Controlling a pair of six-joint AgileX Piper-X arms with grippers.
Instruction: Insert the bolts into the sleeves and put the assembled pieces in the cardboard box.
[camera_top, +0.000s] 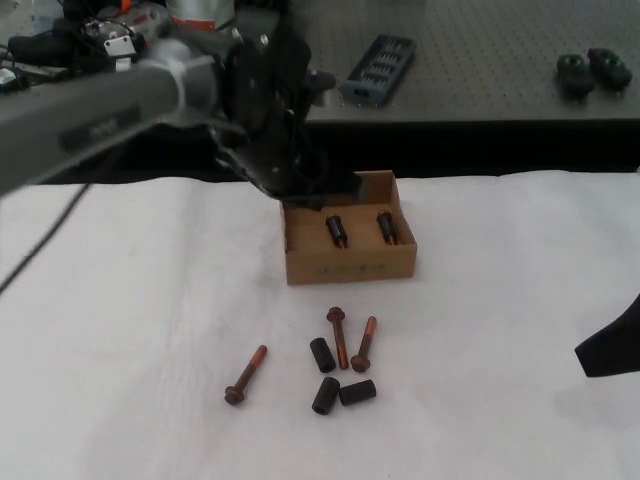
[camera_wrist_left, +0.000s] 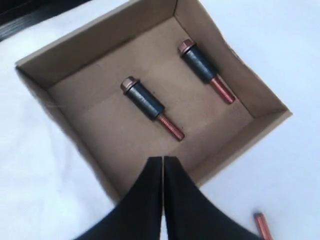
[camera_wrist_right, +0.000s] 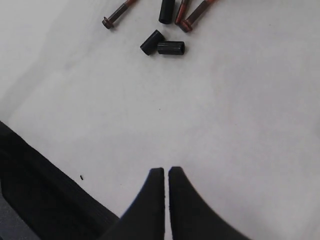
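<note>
Two assembled pieces (camera_wrist_left: 149, 106) were laid inside the cardboard box (camera_wrist_left: 70, 65). The left end effector (camera_wrist_left: 163, 162) was closed, empty, over the box's wall. Loose bolts (camera_top: 340, 335) and sleeves (camera_top: 321, 355) were scattered on the surface (camera_top: 150, 300) near the box. The right end effector (camera_wrist_right: 166, 172) was closed, empty, well apart from the box.

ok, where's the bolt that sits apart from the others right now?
In the high view the lone bolt lies on the white cloth, left of the loose sleeves and nearer the camera than the cardboard box.
</note>
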